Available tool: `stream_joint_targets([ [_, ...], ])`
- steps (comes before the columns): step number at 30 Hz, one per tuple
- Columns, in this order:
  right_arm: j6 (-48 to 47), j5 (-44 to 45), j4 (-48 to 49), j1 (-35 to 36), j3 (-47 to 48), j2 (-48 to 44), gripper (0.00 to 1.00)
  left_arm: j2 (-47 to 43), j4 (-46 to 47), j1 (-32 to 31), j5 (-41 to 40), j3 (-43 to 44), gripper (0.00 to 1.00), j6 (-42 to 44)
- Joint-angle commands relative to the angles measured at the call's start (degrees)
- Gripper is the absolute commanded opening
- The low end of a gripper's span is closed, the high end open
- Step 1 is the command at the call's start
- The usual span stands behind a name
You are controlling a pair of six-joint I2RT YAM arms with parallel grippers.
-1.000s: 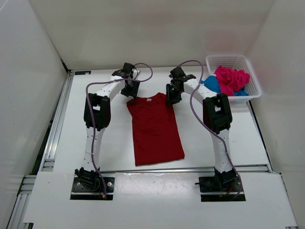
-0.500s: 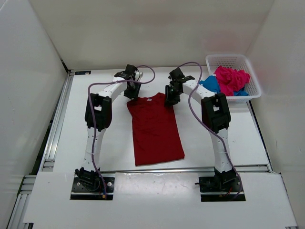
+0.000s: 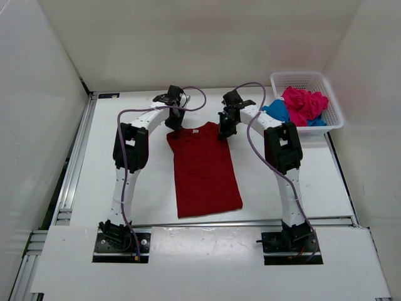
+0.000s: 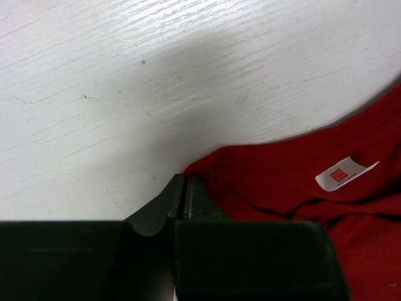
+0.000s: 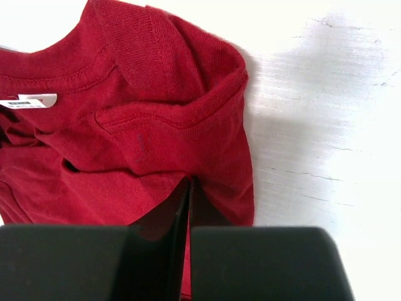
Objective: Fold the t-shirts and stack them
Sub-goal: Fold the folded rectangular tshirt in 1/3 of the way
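The dark red t-shirt (image 3: 205, 166) lies flat in the middle of the table, sleeves tucked in, collar at the far end, white label (image 4: 344, 172) showing. My left gripper (image 3: 175, 124) is shut on its far left shoulder corner (image 4: 200, 168), the jaws pressed together at the very edge of the cloth. On the far right shoulder my right gripper (image 3: 224, 130) is shut too, and the fabric (image 5: 188, 125) puckers at its tips (image 5: 190, 183). The pink t-shirt (image 3: 304, 103) and the blue t-shirt (image 3: 279, 111) lie bunched in the basket.
The white mesh basket (image 3: 301, 78) stands at the far right corner of the table (image 3: 125, 188). White walls close in the back and both sides. A metal rail (image 3: 69, 182) runs along the left edge.
Both grippers have closed, each on a shoulder of the dark red t-shirt. The left gripper shifted slightly right onto the shirt's corner. The shirt has not moved.
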Motion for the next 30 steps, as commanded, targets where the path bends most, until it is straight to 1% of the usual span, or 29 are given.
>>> stream_joint_targets([
  [1,0.5,1.3,0.5,0.0,1.0,-0.1,0.0,0.4,-0.3,0.1,-3.5,1.3,0.1,0.1],
  [3,1.4,1.9,0.5,-0.5,-1.0,-2.4,0.0,1.0,-0.3,0.1,-4.6,3.1,0.1,0.1],
  [7,4.2,5.1,5.1,-1.7,-7.1,-8.8,0.0,2.8,-0.3,0.1,-7.7,5.5,0.1,0.1],
  [10,4.9,6.7,6.9,-2.3,-11.0,-11.8,0.0,3.4,-0.3,0.1,-8.6,6.0,0.1,0.1],
  [16,5.5,7.2,7.4,-2.8,-12.3,-12.5,0.0,4.5,0.2,0.1,-10.4,7.1,0.1,0.1],
  [19,6.2,7.2,7.4,-3.3,-12.3,-11.4,0.0,4.5,0.2,-0.4,-10.5,7.1,0.1,0.1],
  [23,6.7,5.8,7.4,-3.9,-9.8,-9.7,0.0,5.0,0.2,-0.4,-11.7,8.4,0.1,0.1],
  [24,6.7,5.8,7.4,-3.9,-9.2,-8.3,0.05,5.6,0.2,-0.4,-12.5,8.9,0.11,0.1],
  [25,5.9,4.7,7.4,-3.9,-8.4,-7.7,0.14,5.6,0.7,-1.0,-12.5,9.5,0.16,0.1],
  [26,5.9,3.6,6.7,-3.9,-6.6,-7.1,0.24,6.2,0.7,-1.0,-13.3,11.1,0.25,0.1],
  [27,4.2,0.9,6.2,-3.9,-5.8,-6.5,0.36,6.2,0.7,-1.0,-14.7,12.0,0.57,0.1],
  [28,4.2,0.0,6.2,-3.9,-5.1,-5.8,0.42,6.2,0.7,-1.0,-15.3,12.7,0.72,0.1],
  [29,4.2,0.0,6.2,-3.9,-4.5,-5.8,0.51,6.2,1.3,-1.0,-16.0,14.0,0.83,0.1],
  [30,4.2,0.0,6.2,-3.9,-4.5,-6.5,0.55,5.2,1.4,-1.0,-17.9,14.6,0.9,0.1],
])
